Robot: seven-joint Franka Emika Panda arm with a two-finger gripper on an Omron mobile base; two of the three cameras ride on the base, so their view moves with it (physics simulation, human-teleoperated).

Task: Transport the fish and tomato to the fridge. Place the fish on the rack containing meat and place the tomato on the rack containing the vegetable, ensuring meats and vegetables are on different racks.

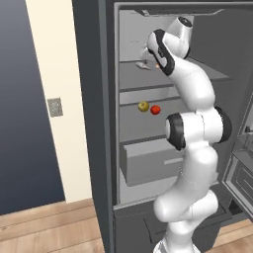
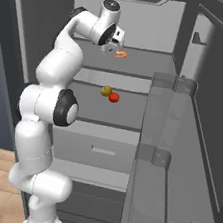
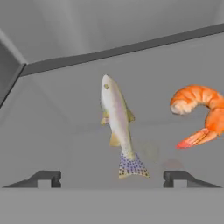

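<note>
The slim silvery fish (image 3: 117, 124) lies flat on the upper rack of the open fridge (image 1: 106, 123), its tail pointing at my gripper (image 3: 112, 177). The gripper is open: its fingertips stand wide apart on either side of the tail and touch nothing. The orange-pink curled meat (image 3: 201, 111) lies on the same rack just right of the fish. From the base views my gripper (image 2: 111, 49) hovers over that rack beside the meat (image 2: 121, 54), with the fish (image 1: 143, 64) under it. One rack lower, the red tomato (image 1: 155, 109) sits beside the yellow-green vegetable (image 1: 144, 105).
A pull-out drawer (image 1: 148, 160) sits below the lower rack. The fridge door stands open to the right, its clear bins (image 2: 162, 156) close to the arm. Left of the fridge is a cream wall with a switch plate (image 1: 55, 106) above a wooden floor.
</note>
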